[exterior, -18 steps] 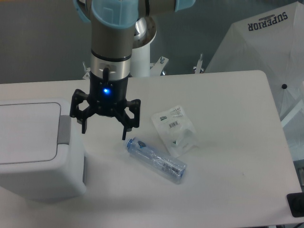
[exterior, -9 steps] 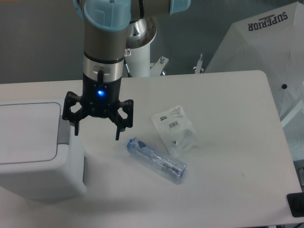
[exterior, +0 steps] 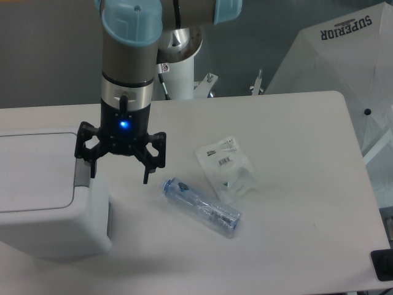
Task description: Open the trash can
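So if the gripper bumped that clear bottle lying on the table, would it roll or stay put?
The bottle lies on its side and looks round, so it would probably roll sideways. It seems empty thin plastic, likely light and easily dented. The open gripper is not touching it.

The gripper (exterior: 119, 173) is now farther left than it was a second ago. It has slid over step by step toward the trash can (exterior: 46, 193). Its left finger (exterior: 93, 167) is now right at the can's grey tab (exterior: 81, 174). Before, it was beside the can.
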`<action>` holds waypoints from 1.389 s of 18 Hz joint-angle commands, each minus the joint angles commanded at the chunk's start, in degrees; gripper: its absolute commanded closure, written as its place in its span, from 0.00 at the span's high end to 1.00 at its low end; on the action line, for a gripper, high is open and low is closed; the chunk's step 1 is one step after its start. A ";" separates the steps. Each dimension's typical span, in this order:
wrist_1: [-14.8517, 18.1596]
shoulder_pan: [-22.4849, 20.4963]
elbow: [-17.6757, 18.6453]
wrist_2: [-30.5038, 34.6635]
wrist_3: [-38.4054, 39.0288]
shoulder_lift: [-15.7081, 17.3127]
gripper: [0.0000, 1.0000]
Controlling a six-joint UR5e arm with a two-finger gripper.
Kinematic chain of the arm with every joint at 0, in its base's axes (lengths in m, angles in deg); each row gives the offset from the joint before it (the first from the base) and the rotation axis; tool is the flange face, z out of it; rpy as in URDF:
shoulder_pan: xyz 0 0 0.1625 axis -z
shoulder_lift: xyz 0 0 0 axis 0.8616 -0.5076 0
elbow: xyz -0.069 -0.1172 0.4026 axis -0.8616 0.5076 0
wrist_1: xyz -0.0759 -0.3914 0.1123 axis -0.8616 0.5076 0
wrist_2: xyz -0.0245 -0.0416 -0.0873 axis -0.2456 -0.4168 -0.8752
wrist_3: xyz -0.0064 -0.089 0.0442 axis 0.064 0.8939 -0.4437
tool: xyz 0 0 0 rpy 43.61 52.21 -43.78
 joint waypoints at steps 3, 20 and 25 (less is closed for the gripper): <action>0.00 0.00 0.00 0.00 0.00 -0.09 1.00; -0.09 0.00 0.79 0.09 -0.09 0.00 1.00; -0.09 0.00 0.79 0.09 -0.26 0.00 1.00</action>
